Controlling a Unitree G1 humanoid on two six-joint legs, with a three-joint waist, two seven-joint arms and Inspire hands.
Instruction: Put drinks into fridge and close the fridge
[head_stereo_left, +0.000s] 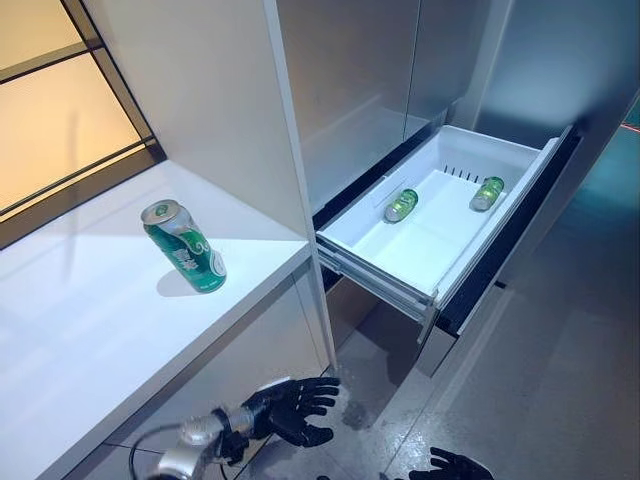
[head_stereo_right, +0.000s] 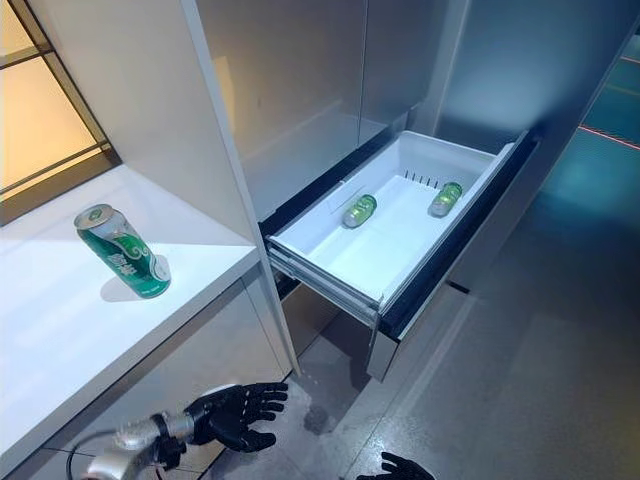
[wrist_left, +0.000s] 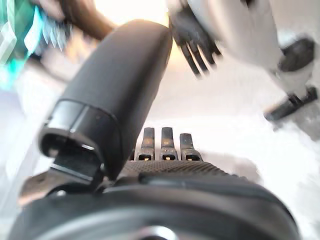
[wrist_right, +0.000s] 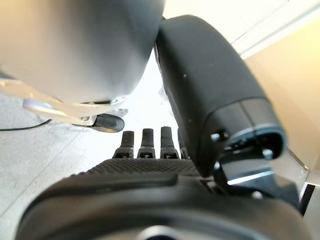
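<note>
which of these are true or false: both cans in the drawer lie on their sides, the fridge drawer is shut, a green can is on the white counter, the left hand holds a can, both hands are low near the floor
1. Both cans in the drawer lie on their sides: true. One can lies mid-drawer, the other can nearer the drawer's front panel.
2. The fridge drawer is shut: false. It is pulled out.
3. A green can is on the white counter: true.
4. The left hand holds a can: false. Its fingers are spread and hold nothing.
5. Both hands are low near the floor: true. The right hand shows at the bottom edge.
</note>
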